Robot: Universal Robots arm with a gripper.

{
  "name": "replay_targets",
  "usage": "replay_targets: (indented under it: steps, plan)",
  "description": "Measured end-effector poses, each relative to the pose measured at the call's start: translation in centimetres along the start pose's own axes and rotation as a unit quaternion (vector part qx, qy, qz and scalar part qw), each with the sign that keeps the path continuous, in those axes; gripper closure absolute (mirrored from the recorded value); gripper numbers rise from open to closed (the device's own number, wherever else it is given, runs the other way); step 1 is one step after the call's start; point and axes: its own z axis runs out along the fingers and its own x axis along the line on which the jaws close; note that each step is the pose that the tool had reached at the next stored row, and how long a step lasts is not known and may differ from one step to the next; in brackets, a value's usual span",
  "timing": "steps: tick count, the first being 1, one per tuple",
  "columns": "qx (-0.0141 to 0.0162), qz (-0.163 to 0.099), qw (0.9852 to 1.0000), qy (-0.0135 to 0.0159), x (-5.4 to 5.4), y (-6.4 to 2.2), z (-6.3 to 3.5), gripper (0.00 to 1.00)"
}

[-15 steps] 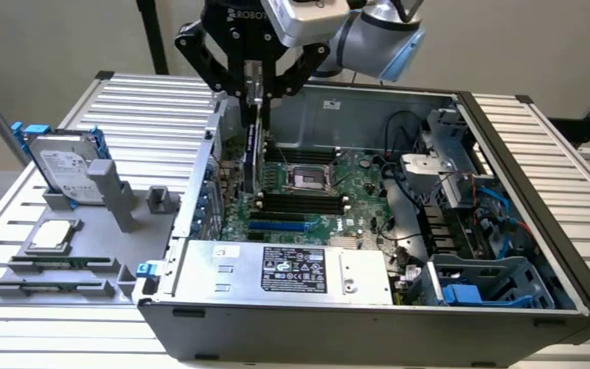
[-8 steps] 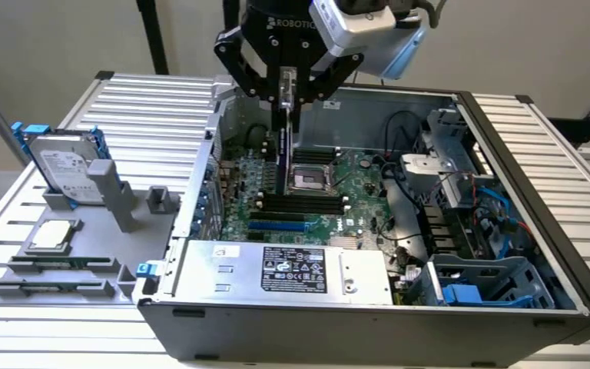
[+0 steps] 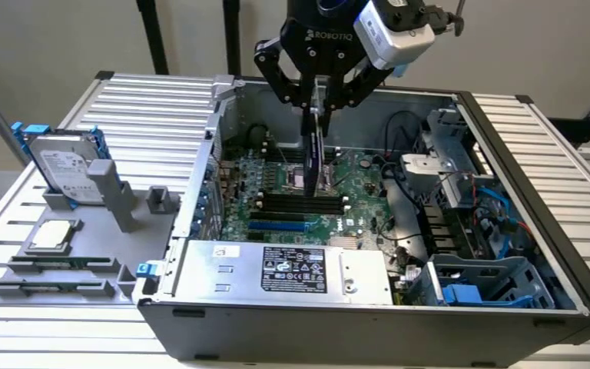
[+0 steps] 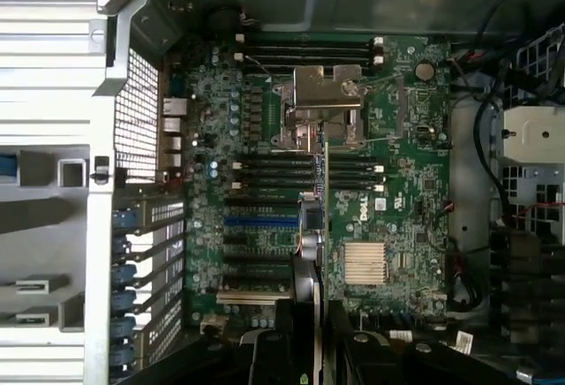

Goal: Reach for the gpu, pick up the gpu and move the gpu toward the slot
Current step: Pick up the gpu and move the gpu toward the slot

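The gpu [image 3: 316, 154] hangs edge-on and upright inside the open computer case [image 3: 541, 254], over the middle of the green motherboard [image 3: 352, 196] and clear of it, near the black memory slots [image 3: 300, 204]. The gripper [image 3: 321, 104] is clamped on its top edge, 1 finger on each face. On the bench [image 3: 28, 307] beyond the case's wall at the exterior view's left, a grey holder [image 3: 54, 280] carries a hard drive [image 3: 64, 165] with blue rails.

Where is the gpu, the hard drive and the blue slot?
gpu [image 3: 316, 157], exterior view, on the card's thin edge below the gripper.
hard drive [image 3: 64, 163], exterior view, on its silver label face.
blue slot [image 4: 259, 222], wrist view, on the slot's long blue body.
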Motion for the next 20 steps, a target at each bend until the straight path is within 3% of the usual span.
replay_targets:
  steps: [8, 11, 16, 20]
  plan:
    - [0.0000, -0.002, 1.0000, 0.0034, -0.2, 1.55, 0.68, 0.74]
    - [0.0000, -0.003, 1.0000, 0.0074, -0.4, 1.88, 0.86, 0.74]
    - [0.0001, -0.003, 0.9998, 0.0171, -1.3, 2.04, 1.17, 0.74]
    - [0.0001, -0.003, 0.9998, 0.0185, -1.4, 2.04, 1.18, 0.74]
